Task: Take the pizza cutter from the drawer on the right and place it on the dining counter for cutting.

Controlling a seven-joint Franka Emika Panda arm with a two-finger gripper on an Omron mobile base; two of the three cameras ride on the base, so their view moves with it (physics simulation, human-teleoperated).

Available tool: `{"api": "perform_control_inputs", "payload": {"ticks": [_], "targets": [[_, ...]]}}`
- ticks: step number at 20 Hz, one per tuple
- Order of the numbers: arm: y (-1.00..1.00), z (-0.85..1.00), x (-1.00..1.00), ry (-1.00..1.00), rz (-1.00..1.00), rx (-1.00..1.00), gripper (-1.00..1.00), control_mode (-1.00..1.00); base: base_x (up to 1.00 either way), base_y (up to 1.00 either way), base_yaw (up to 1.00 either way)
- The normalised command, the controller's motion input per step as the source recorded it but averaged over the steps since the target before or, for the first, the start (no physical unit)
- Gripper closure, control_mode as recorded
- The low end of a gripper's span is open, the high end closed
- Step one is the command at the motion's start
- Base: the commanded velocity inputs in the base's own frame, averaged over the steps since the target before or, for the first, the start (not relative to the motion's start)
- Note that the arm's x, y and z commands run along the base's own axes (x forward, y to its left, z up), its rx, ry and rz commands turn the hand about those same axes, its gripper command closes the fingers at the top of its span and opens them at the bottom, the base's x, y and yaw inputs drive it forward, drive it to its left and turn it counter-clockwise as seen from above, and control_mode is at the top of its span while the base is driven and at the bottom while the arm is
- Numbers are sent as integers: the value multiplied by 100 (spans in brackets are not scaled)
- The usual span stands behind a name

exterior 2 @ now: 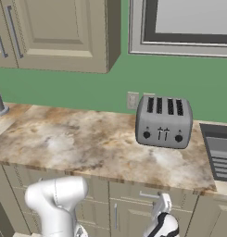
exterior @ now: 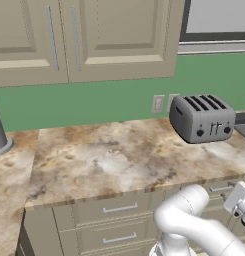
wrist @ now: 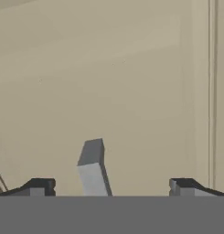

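I have the arm folded low at the bottom of both base views, its white elbow bulging in front of the cabinet fronts and the wrist reaching toward the narrow drawer [exterior 2: 152, 196] under the counter [exterior: 119, 160]. In the hand view the gripper [wrist: 112, 186] sits close to the beige drawer front, released, its two dark fingertips [wrist: 40, 186] spread wide at the bottom of the frame, with the silver bar handle [wrist: 93, 167] standing between them, untouched. The drawer is shut. A silver toaster [exterior: 201, 118] stands on the counter at the right of the left base view.
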Motion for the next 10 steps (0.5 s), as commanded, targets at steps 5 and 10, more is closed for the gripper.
{"api": "perform_control_inputs", "payload": {"ticks": [5,10], "targets": [[-10,-23,29,0,0,1,-100,-100,0,0,0],[-4,-18,27,0,0,1,100,-100,0,0,0]]}}
